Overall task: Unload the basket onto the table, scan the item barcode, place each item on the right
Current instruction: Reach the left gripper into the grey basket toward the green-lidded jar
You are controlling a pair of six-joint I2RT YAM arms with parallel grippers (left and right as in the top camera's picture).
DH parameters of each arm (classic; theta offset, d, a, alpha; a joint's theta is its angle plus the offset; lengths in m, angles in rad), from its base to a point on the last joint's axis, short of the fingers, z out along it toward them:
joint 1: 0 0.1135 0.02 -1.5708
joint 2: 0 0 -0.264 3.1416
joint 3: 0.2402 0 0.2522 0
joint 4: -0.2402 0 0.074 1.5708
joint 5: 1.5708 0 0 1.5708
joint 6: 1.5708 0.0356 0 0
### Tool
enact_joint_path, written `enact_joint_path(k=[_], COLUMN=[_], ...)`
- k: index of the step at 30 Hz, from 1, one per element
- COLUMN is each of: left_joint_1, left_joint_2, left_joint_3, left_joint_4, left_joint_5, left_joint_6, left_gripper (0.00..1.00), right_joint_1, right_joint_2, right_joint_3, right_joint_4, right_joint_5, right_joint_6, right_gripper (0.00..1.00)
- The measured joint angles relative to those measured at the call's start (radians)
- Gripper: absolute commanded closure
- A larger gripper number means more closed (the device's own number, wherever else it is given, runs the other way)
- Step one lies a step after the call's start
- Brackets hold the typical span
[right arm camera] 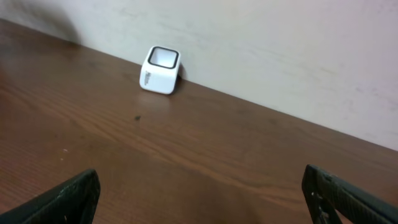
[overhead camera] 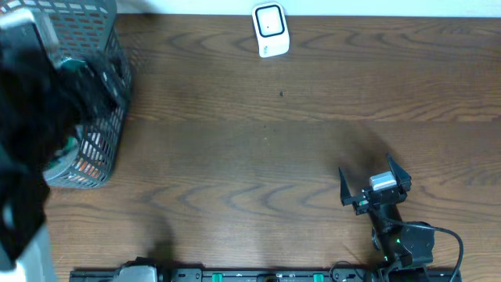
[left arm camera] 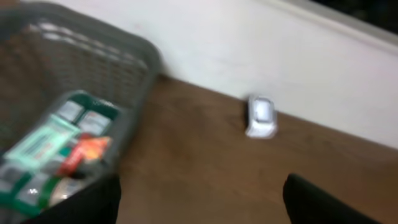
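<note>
Left gripper (left arm camera: 208, 202) gapes near basket (overhead camera: 109, 149); right gripper (overhead camera: 365, 163) gapes, empty.

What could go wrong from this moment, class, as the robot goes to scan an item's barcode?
1. The packets lie jumbled in the mesh basket; the open left gripper beside it might pinch two at once or snag the wall.
2. The scanner stands small at the far edge of the table; a carried packet could knock it over.
</note>
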State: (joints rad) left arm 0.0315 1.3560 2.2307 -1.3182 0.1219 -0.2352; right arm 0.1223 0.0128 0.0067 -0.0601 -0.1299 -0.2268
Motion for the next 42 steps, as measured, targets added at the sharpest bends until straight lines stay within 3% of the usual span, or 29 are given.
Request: enact_joint_path(k=[4, 13, 21, 33, 42], left_joint_1=[0.031, 0.157, 0.341, 0.438, 0.438], left_joint_2=[0.163, 0.344, 0.381, 0.392, 0.398], left_joint_3=[0.160, 0.167, 0.159, -0.099, -0.363], left_joint_4=[-0.098, -0.130, -0.188, -0.180, -0.004], left_joint_5=[-0.083, -0.142, -0.177, -0.182, -0.199], left_joint_6=[0.001, 0.053, -0.174, -0.404, -0.558], left_gripper=[0.16, 0.21, 0.21, 0.18, 0.17], right_joint_1=[0.000, 0.000, 0.000, 0.000, 0.000], right_joint_2=[0.000, 0.000, 0.000, 0.000, 0.000], right_joint_3=[0.000, 0.000, 0.000, 0.000, 0.000], right_joint_4=[0.000, 0.000, 0.000, 0.000, 0.000], right_joint_5=[0.000, 0.000, 0.000, 0.000, 0.000], right_joint_6=[0.000, 0.000, 0.000, 0.000, 0.000], right_gripper=[0.01, 0.01, 0.01, 0.01, 0.01])
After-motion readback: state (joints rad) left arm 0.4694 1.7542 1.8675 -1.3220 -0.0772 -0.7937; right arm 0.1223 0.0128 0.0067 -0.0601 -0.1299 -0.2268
